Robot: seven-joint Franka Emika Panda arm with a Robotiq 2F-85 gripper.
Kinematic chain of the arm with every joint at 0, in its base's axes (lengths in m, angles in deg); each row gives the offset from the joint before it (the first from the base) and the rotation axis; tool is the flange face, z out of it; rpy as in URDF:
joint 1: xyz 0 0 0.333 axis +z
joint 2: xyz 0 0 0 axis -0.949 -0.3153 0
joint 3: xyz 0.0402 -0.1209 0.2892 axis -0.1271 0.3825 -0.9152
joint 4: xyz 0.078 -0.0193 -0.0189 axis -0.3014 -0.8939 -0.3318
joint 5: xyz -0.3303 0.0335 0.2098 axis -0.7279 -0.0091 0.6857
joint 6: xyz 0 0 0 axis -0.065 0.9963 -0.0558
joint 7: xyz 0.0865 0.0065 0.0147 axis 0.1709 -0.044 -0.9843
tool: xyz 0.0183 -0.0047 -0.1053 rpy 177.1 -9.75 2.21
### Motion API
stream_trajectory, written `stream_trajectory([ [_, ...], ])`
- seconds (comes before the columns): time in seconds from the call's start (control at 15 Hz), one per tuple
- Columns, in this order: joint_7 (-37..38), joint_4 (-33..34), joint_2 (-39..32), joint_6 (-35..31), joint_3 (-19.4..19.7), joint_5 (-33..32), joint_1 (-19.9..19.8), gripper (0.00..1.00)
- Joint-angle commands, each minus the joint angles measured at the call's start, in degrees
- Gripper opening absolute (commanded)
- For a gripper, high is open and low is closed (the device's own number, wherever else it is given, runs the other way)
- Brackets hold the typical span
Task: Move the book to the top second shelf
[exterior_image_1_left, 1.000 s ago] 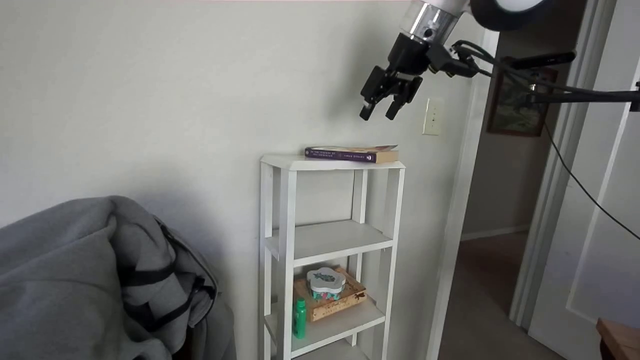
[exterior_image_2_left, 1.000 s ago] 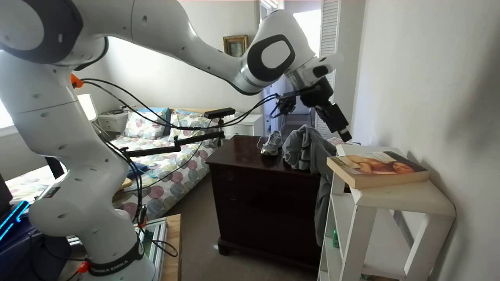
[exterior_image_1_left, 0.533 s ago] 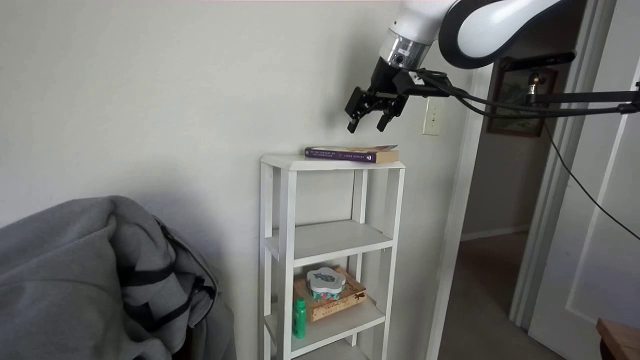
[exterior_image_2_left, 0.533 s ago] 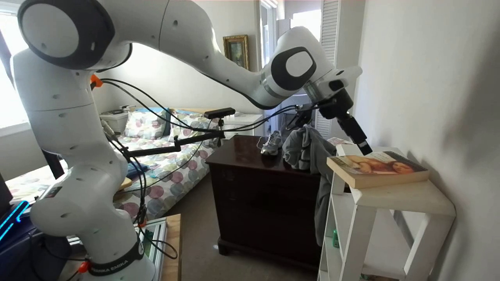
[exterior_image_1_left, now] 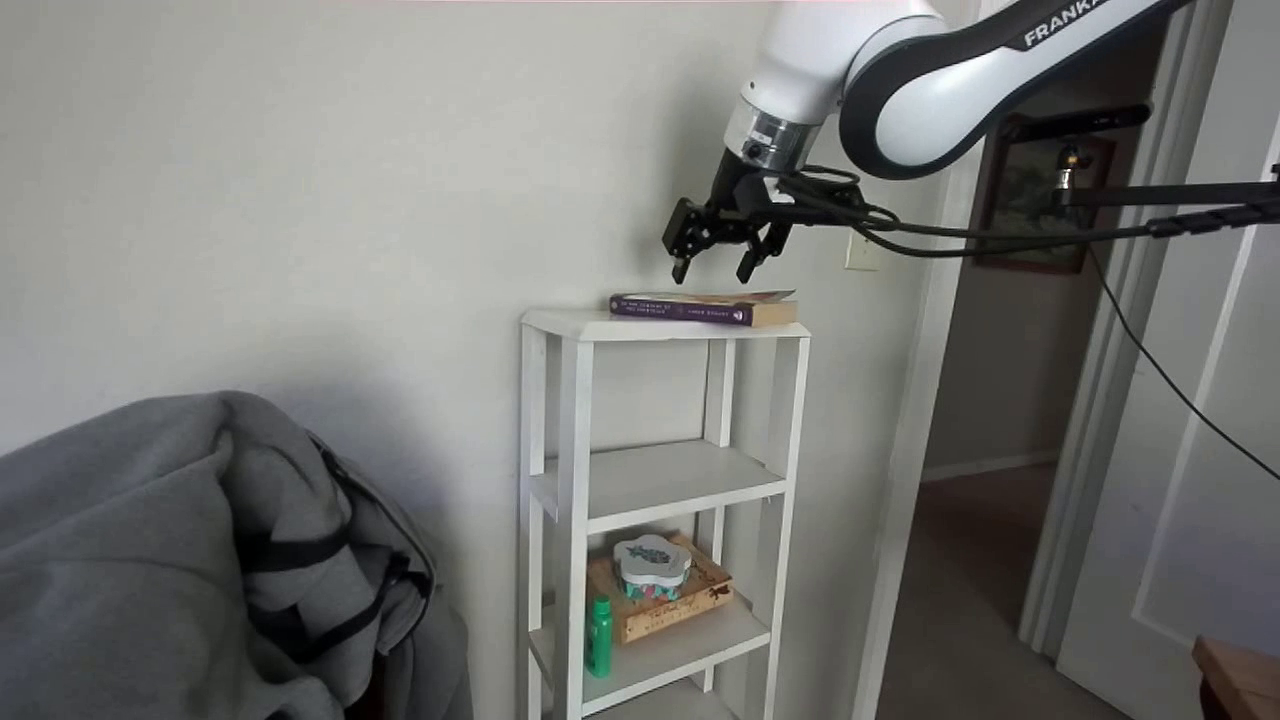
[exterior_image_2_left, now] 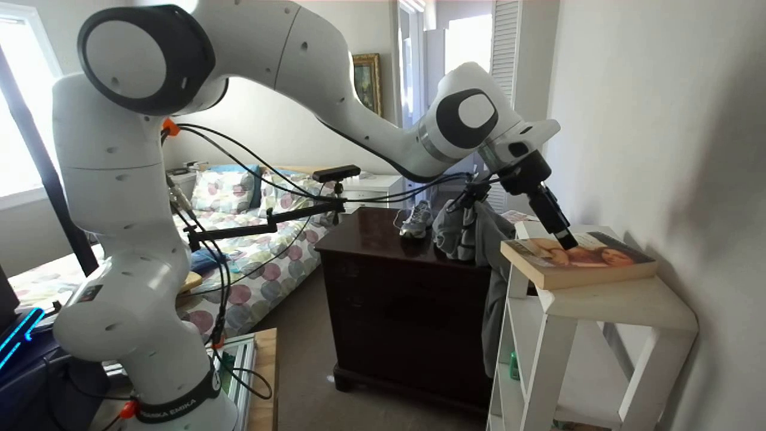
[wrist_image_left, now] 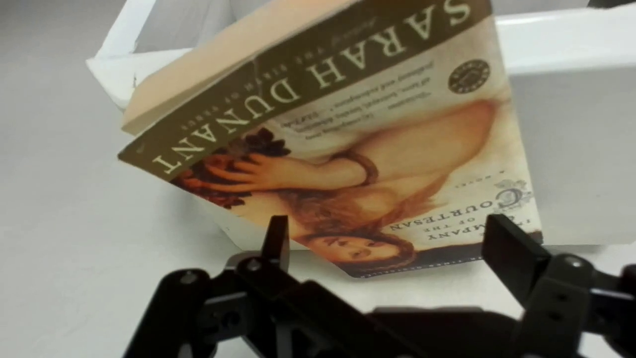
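Our jaws sit lower than a second ago, wide apart, empty, just above the book [wrist_image_left: 357, 154], which lies flat on the top board [exterior_image_1_left: 575, 323]. Probably light, bendy, slick; we should pinch its thickness where one corner seems to overhang.

The book [wrist_image_left: 348, 134] lies slantwise on a white board [wrist_image_left: 586, 189], SARAH DUNANT upside down across it, pale page edges [wrist_image_left: 223, 63] toward eleven o'clock. The gripper [wrist_image_left: 391, 242] stands spread, one finger [wrist_image_left: 277, 242] at seven o'clock, the other at four.
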Motion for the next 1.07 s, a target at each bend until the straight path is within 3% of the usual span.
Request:
stream_trajectory([
  [0.0, 5.5, 3.36, -2.62, 3.22, 1.77, -3.67, 2.3, 1.0],
  [0.4, 6.32, 3.6, -3.83, 5.55, 1.76, -2.37, 3.24, 1.0],
  [1.0, -1.01, -1.76, -0.22, 2.34, 0.7, 5.23, 1.92, 1.0],
])
